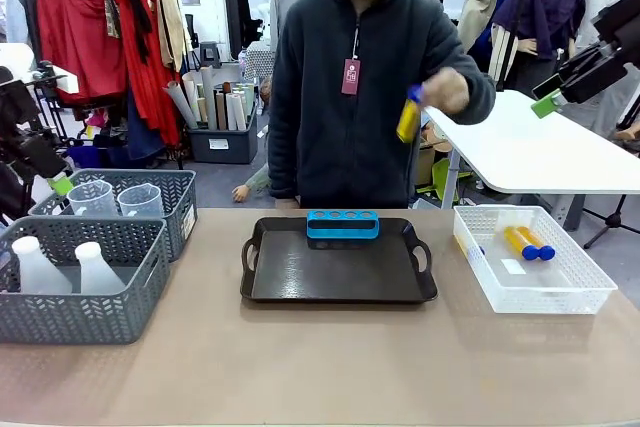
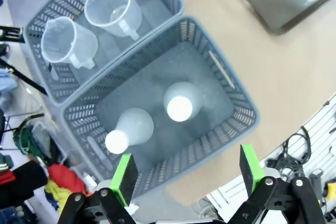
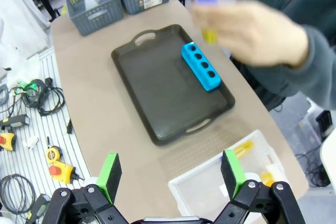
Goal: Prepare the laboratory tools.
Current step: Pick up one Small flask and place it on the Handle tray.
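Front view: you see a hand (image 1: 455, 90) holding an amber tube (image 1: 409, 115), two o'clock of the blue rack (image 1: 343, 224); left gripper (image 2: 187, 170) and right gripper (image 3: 171, 171) fingers spread.

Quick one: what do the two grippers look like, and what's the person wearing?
Both alike: left gripper and right gripper are black linked two-finger frames with silver pivot bolts and flat bright green pads. The person wears a dark grey fleece with long sleeves and a maroon tag on a cord at the chest.
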